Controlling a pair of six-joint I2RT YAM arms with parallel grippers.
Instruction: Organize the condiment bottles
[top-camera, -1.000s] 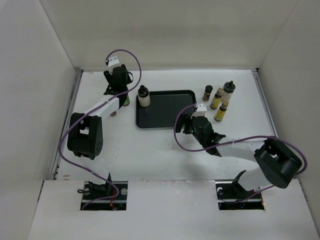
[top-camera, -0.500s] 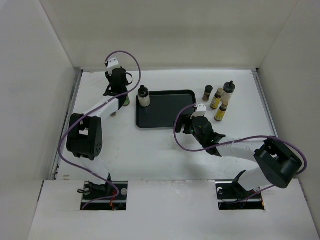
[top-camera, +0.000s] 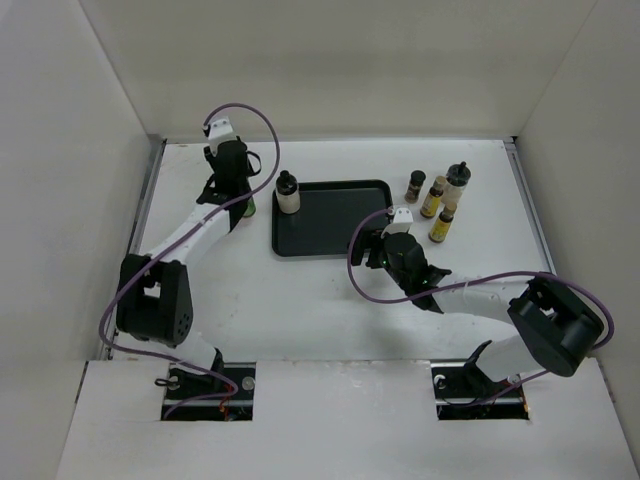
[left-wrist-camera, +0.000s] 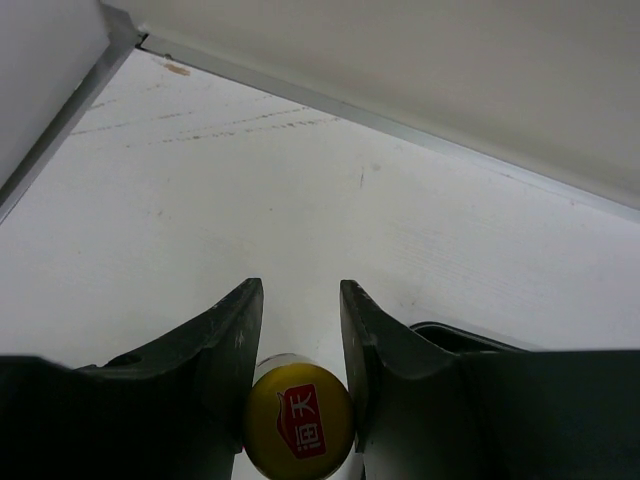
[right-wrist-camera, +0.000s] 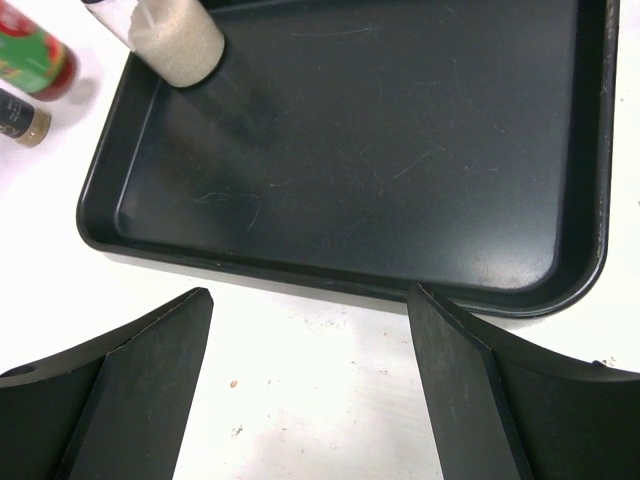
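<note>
The yellow-capped bottle (left-wrist-camera: 298, 432), just left of the tray (top-camera: 330, 215), is clenched by the left gripper (left-wrist-camera: 298, 292); the right gripper (right-wrist-camera: 310, 300) is held agape. If it is swung on lifting, the nearby pale bottle (top-camera: 288, 192) could be struck.

We see tray (right-wrist-camera: 400, 150): black plastic, satin sheen, fine scratches; yellow cap (left-wrist-camera: 298, 418): smooth glossy plastic. We note table (left-wrist-camera: 250, 230): white, matt, faintly grained.

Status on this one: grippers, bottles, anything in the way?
Left gripper shut on yellow-capped bottle, left of tray. Right gripper open, at tray's near edge. Pale bottle stands in tray corner; nothing blocking.
</note>
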